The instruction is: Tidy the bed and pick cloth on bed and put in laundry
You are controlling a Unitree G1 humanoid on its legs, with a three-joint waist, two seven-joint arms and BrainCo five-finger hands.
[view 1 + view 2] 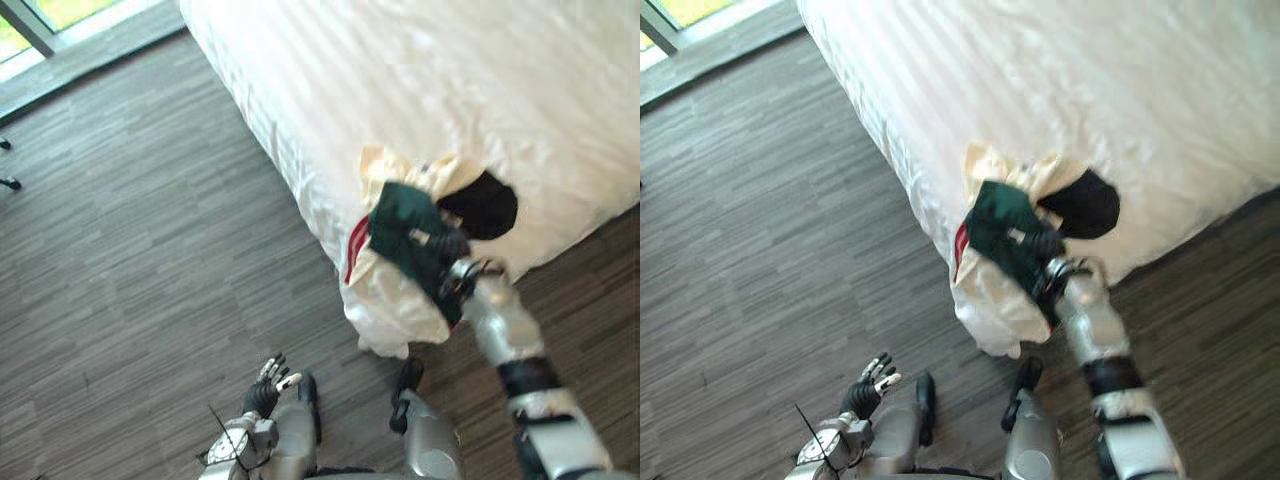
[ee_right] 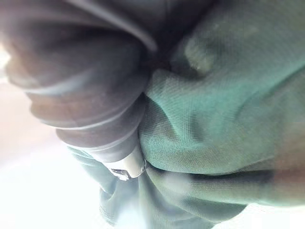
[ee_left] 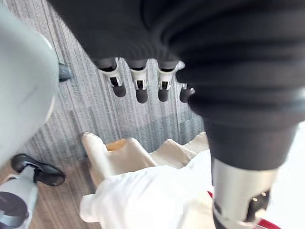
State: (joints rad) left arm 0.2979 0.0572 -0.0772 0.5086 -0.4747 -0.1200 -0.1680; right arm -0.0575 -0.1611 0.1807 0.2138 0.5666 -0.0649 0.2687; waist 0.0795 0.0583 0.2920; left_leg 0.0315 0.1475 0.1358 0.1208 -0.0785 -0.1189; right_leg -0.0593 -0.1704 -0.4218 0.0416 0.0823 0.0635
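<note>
A bundle of clothes lies at the near corner of the white bed (image 1: 450,80): a dark green cloth (image 1: 400,215) on a cream cloth (image 1: 385,165), with a black cloth (image 1: 485,205) beside it and a red edge showing. My right hand (image 1: 445,250) reaches up from the lower right and its fingers are curled into the green cloth (image 2: 214,119), which presses close against the hand. My left hand (image 1: 268,385) hangs low over the floor in front of the bed corner, with its fingers (image 3: 139,86) straight and nothing in them.
The white sheet (image 1: 390,310) hangs down over the bed corner to the dark wood-pattern floor (image 1: 130,250). A window frame (image 1: 40,20) stands at the far left. Small dark feet of some furniture (image 1: 8,182) sit at the left edge.
</note>
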